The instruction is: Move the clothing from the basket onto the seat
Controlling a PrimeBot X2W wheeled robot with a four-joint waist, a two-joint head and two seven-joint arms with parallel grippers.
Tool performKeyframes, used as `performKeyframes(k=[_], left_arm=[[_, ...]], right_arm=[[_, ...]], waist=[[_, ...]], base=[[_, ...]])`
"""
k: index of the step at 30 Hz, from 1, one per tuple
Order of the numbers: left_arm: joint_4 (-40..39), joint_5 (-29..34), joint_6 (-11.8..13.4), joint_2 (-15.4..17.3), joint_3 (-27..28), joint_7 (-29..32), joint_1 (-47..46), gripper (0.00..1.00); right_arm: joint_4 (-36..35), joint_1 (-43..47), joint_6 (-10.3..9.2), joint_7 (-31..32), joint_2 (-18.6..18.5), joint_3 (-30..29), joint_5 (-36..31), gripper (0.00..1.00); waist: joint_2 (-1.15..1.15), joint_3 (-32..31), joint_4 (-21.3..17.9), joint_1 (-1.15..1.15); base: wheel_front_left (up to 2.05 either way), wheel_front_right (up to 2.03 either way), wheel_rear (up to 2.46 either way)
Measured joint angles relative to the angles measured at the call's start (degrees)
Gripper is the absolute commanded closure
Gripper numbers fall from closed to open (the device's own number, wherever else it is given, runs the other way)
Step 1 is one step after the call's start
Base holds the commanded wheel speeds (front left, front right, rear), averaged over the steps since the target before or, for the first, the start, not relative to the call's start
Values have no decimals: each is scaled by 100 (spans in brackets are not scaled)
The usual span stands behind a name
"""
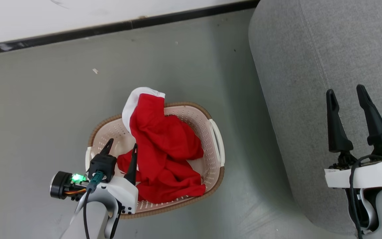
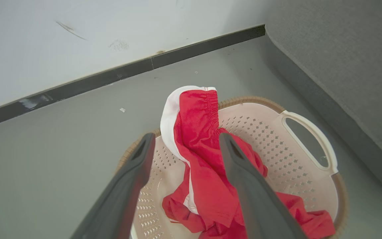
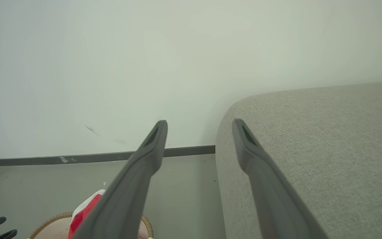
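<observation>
The red clothing (image 1: 164,146) with a white trim band lies heaped in the cream basket (image 1: 211,156) on the floor, one end draped over the far rim. My left gripper (image 1: 122,149) hangs open over the basket's near left side, its fingers well above the fabric. In the left wrist view the clothing (image 2: 201,159) lies beyond the spread fingers of that gripper (image 2: 186,139), inside the basket (image 2: 277,146). My right gripper (image 1: 345,94) is open above the grey seat (image 1: 310,49), holding nothing. The right wrist view shows the same gripper (image 3: 199,126) at the seat (image 3: 327,139) edge.
A white wall with a dark skirting board (image 1: 111,28) runs along the far side of the grey floor (image 1: 45,99). A small scrap (image 1: 95,70) lies on the floor. The basket stands a short gap left of the seat's side.
</observation>
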Motion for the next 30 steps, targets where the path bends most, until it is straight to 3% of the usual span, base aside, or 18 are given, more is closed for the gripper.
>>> performKeyframes(k=[30], left_arm=[[1078, -52, 261, 59, 350, -2, -1280, 0]], right_arm=[[85, -1347, 0, -14, -4, 304, 499, 0]], waist=[[0, 1553, -874, 0]], base=[[0, 0, 0]])
